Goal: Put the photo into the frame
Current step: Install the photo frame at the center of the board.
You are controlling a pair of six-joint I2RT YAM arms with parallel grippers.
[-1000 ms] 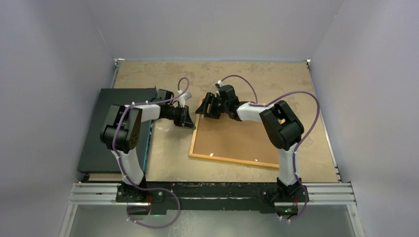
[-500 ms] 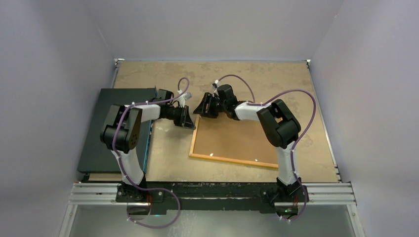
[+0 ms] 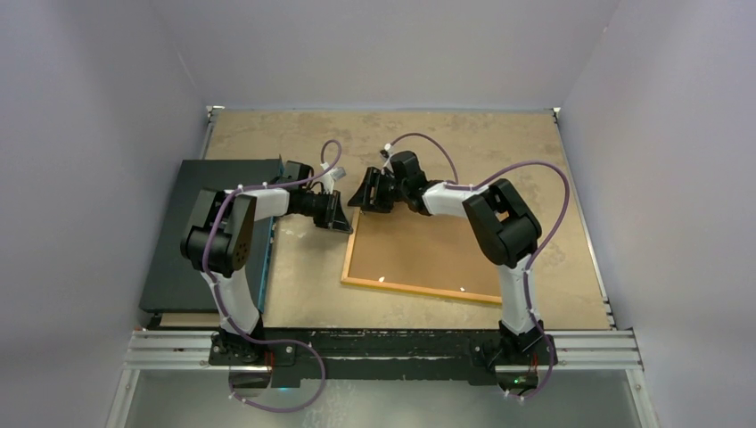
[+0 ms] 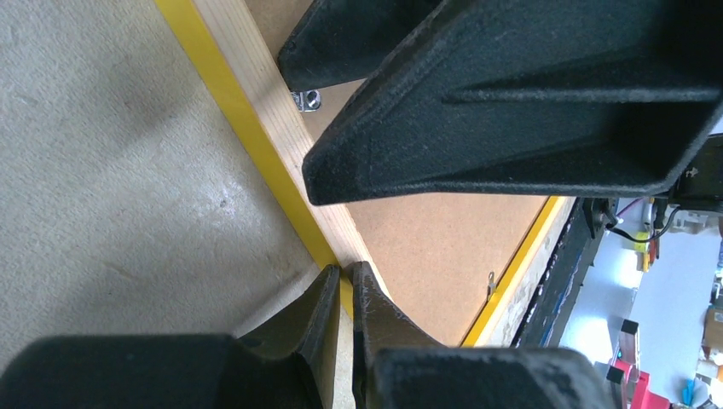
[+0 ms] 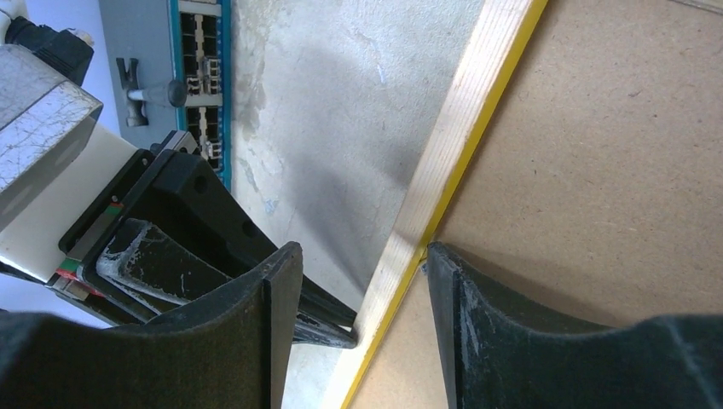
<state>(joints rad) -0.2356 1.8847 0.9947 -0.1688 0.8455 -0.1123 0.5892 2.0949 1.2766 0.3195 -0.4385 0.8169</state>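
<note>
Jaws on the left gripper (image 4: 341,285) are pinched almost together on the thin yellow lip about midway along the left side of the frame (image 3: 419,291). The right gripper (image 5: 360,256) is released, astride the rim on that side, one finger over the backing board (image 3: 428,250).

One frame lies back-up, right of centre on the surface (image 3: 303,285), holding one backing board; one black panel (image 3: 178,267) lies left. No photo shows.

I judge the frame light, stiff and narrow-edged: grip the rim, not the board.

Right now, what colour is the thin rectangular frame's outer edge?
Bright yellow. The frame shows clearest in left wrist view.
</note>
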